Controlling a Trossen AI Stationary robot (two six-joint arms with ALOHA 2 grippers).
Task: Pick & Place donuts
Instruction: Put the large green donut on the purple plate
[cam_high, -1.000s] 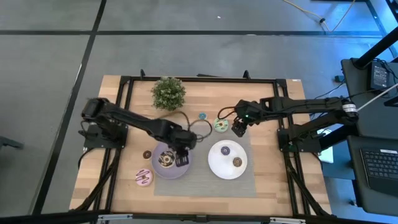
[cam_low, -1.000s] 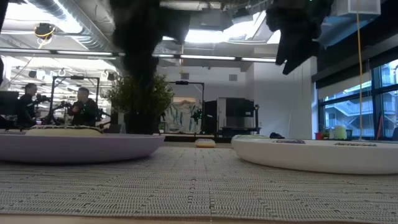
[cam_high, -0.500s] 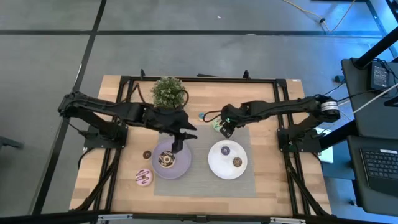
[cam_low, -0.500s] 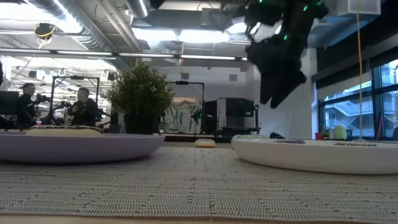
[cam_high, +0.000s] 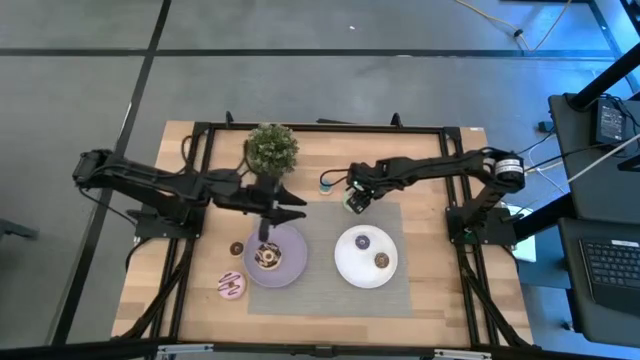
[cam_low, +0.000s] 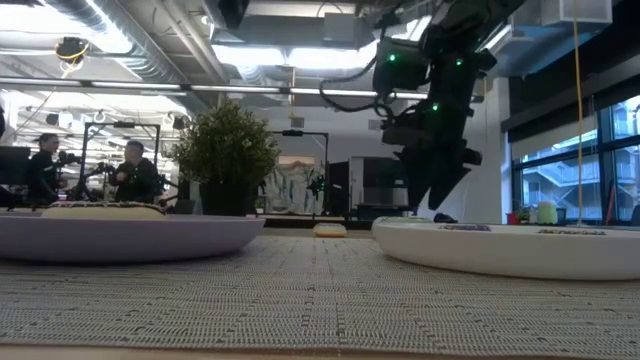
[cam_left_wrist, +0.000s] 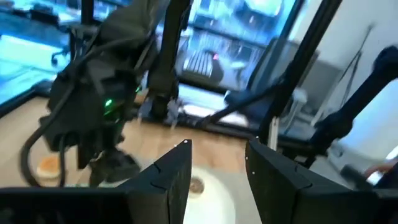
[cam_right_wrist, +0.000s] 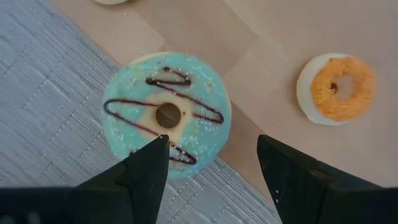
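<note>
The left gripper (cam_left_wrist: 216, 171) had its two dark fingers (cam_left_wrist: 163, 180) spread, a gap between them. Beyond the gap lay a white plate (cam_left_wrist: 217, 200) with a small brown donut (cam_left_wrist: 196, 185) on it. The right arm (cam_left_wrist: 102, 109), a green light glowing on it, hung above the wooden table (cam_left_wrist: 217, 149), beside an orange donut (cam_left_wrist: 48, 165).

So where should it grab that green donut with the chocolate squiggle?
Probably across the ring, one finger on each outer edge, coming straight down. The green donut lies flat, half on the grey mat, half on wood, with free space around its rim. The right gripper hangs open directly over it.
</note>
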